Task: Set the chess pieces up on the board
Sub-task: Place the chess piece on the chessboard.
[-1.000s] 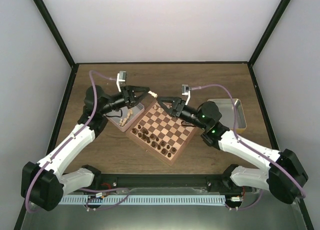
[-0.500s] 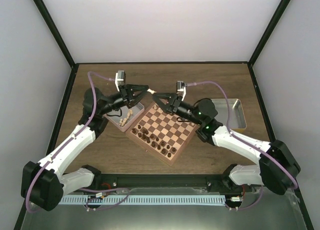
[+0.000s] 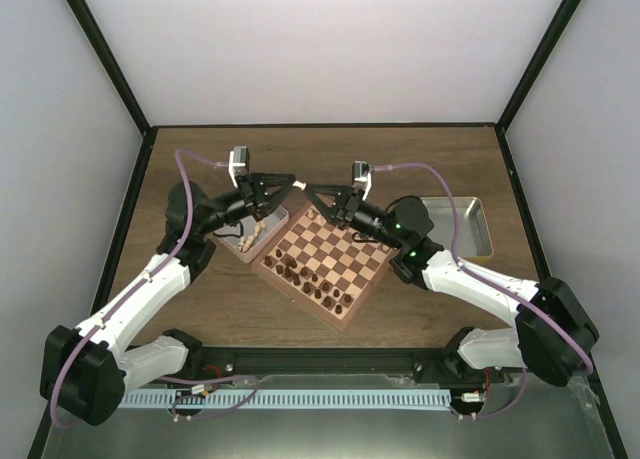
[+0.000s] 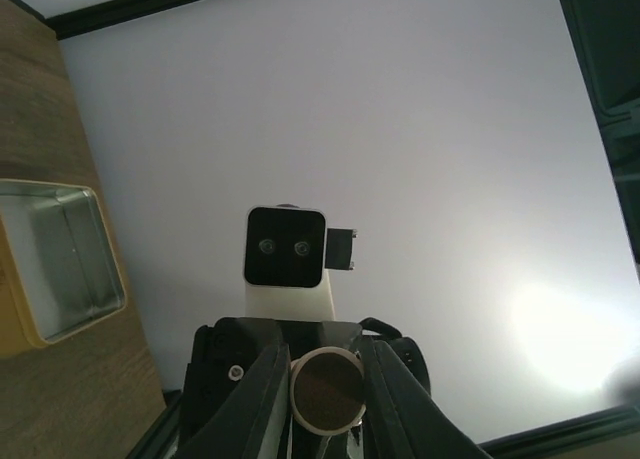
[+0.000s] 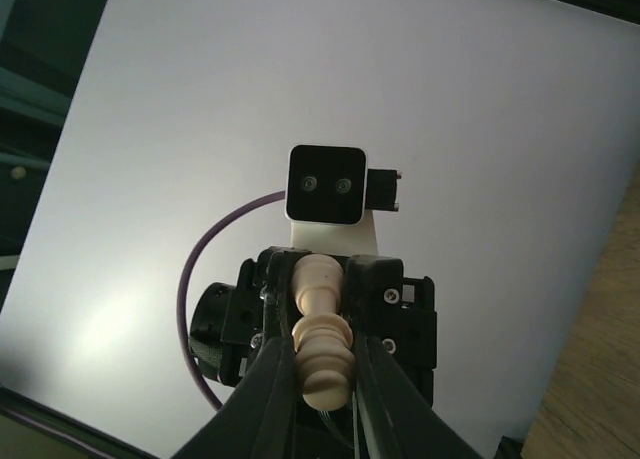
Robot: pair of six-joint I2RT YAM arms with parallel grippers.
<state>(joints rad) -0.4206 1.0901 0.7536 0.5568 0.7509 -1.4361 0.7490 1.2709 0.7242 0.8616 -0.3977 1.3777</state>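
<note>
A light beige chess piece (image 3: 300,186) hangs in the air just past the far corner of the board (image 3: 352,315), with both grippers on it. My left gripper (image 3: 291,183) is shut on its base end. In the left wrist view the round felt-covered base of the piece (image 4: 326,391) faces the camera between the left gripper's (image 4: 322,384) fingers. My right gripper (image 3: 311,190) comes in from the right and is shut on the other end. In the right wrist view the piece (image 5: 322,324) lies lengthwise between the right gripper's (image 5: 322,374) fingers.
Dark brown pieces (image 3: 312,281) stand in rows along the board's near side. A small tray (image 3: 243,241) holding several light pieces sits left of the board. A silver metal tray (image 3: 482,229) lies at the right, and its rim (image 4: 100,249) shows in the left wrist view.
The right gripper moved left from over the board to the piece held by the left gripper, then closed its open jaws on it. The left arm stayed nearly still.
</note>
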